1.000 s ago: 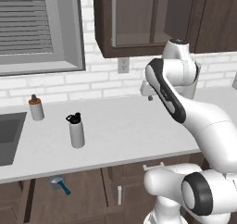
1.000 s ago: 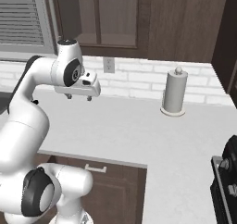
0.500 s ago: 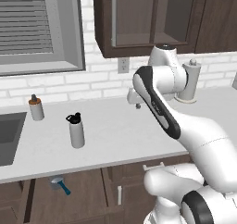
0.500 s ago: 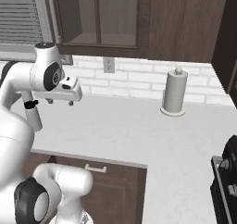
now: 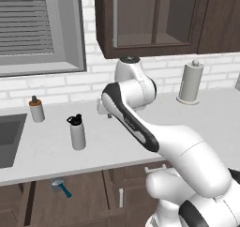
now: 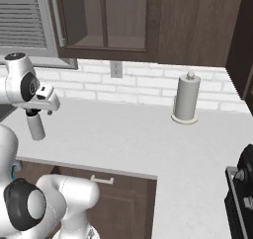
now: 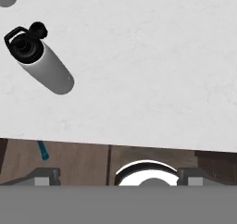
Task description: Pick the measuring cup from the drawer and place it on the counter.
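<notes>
Grey-white counter (image 5: 117,146) carries a bottle (image 5: 77,132) at 9 o'clock of the gripper (image 5: 105,109), grasp unreadable; descending toward the measuring cup (image 5: 60,187) in the open drawer (image 5: 37,200) risks toppling it.

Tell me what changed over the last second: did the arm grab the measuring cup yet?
No. The arm swung left across the counter toward the water bottle, and its gripper holds nothing. The measuring cup stayed in the open drawer. The water bottle, the small brown bottle and the paper towel roll did not move.
</notes>
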Robot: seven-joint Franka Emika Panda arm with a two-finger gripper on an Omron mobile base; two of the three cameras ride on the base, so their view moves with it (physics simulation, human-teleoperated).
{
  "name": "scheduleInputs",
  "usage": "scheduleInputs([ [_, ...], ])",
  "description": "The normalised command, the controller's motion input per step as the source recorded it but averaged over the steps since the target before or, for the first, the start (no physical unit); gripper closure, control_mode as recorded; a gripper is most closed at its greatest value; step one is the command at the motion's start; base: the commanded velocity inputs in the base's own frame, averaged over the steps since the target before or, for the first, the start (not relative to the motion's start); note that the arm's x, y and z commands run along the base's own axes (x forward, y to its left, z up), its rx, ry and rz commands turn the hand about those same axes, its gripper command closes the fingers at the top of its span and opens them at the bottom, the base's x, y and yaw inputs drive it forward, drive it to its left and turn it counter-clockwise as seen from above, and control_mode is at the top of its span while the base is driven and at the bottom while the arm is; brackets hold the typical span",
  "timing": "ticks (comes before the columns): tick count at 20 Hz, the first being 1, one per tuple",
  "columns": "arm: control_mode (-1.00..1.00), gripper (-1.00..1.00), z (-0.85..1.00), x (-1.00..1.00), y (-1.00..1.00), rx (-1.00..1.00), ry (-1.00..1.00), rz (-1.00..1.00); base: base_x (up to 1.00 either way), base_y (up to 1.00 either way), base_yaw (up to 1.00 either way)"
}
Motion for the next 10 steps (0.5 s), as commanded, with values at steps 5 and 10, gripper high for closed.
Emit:
scheduleInputs([
  [5,-1.00,-1.00,-0.58,-0.41,0.68,0.00,0.05,0.00,0.00,0.00,0.00],
  [10,-1.00,-1.00,-0.88,-0.77,0.66,0.00,0.05,0.00,0.00,0.00,0.00],
])
